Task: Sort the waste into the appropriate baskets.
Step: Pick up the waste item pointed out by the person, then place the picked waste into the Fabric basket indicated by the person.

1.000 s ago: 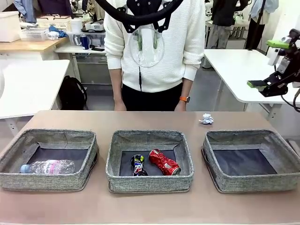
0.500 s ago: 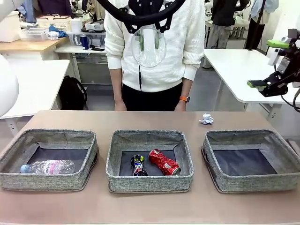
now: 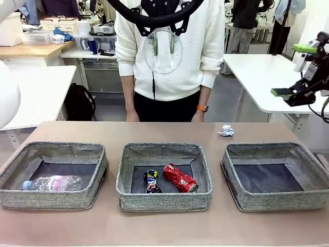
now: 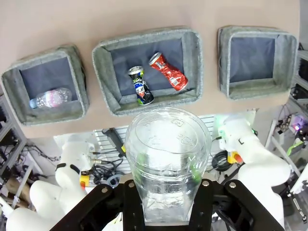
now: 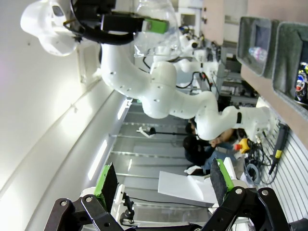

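Observation:
High above the table's near side, my left gripper [image 3: 162, 50] is shut on a clear plastic cup [image 3: 162, 63], in front of the person's chest. From the left wrist view, the cup [image 4: 167, 137] fills the gripper [image 4: 168, 164], with the baskets far below. A clear bottle [image 3: 51, 182] lies in the left basket [image 3: 51, 199]. The middle basket [image 3: 164, 201] holds a dark can [image 3: 150, 181] and a red can [image 3: 180, 178]. Nothing lies in the right basket [image 3: 277, 201]. A crumpled paper ball [image 3: 226, 130] rests on the table behind it. My right gripper [image 3: 294, 71] hangs open at the far right; the right gripper [image 5: 163, 183] is bare.
A person in a white sweater stands at the table's far edge, hands down at their sides. A white link of my left arm [image 3: 6, 92] bulges in at the left edge. Bare tabletop [image 3: 164, 229] runs in front of and behind the baskets.
A white link of the left arm has come into sight at the left edge. The cup and both grippers have hardly moved.

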`<action>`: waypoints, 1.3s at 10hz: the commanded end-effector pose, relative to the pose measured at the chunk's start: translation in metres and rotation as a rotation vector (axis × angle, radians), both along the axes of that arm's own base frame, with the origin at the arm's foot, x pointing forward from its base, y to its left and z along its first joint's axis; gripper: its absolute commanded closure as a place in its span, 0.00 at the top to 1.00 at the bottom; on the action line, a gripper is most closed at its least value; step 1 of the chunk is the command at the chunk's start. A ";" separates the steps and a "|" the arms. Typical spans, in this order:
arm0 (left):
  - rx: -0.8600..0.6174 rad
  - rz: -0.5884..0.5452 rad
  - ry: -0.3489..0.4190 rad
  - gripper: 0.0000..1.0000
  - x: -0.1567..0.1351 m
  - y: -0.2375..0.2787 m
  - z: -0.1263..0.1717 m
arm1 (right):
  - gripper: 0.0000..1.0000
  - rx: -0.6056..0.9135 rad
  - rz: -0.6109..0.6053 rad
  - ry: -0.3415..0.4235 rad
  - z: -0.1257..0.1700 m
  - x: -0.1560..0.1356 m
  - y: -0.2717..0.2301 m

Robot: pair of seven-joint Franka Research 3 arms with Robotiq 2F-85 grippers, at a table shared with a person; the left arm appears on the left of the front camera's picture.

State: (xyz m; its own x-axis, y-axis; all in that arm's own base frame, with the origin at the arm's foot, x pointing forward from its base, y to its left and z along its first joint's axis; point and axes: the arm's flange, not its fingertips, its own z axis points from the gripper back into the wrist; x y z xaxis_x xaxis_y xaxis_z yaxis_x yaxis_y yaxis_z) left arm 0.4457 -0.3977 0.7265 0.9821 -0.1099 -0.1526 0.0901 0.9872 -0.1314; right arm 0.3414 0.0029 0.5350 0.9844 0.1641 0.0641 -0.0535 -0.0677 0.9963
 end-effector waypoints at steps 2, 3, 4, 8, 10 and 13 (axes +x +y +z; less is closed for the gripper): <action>0.003 -0.008 0.001 0.37 -0.002 0.002 0.002 | 1.00 0.003 0.006 -0.005 0.002 -0.002 -0.001; 0.003 -0.008 0.001 0.37 -0.002 0.002 0.002 | 1.00 0.003 0.006 -0.005 0.002 -0.002 -0.001; 0.003 -0.008 0.001 0.37 -0.002 0.002 0.002 | 1.00 0.003 0.006 -0.005 0.002 -0.002 -0.001; 0.003 -0.008 0.001 0.37 -0.002 0.002 0.002 | 1.00 0.003 0.006 -0.005 0.002 -0.002 -0.001; 0.003 -0.008 0.001 0.37 -0.002 0.002 0.002 | 1.00 0.003 0.006 -0.005 0.002 -0.002 -0.001; 0.003 -0.008 0.001 0.37 -0.002 0.002 0.002 | 1.00 0.003 0.006 -0.005 0.002 -0.002 -0.001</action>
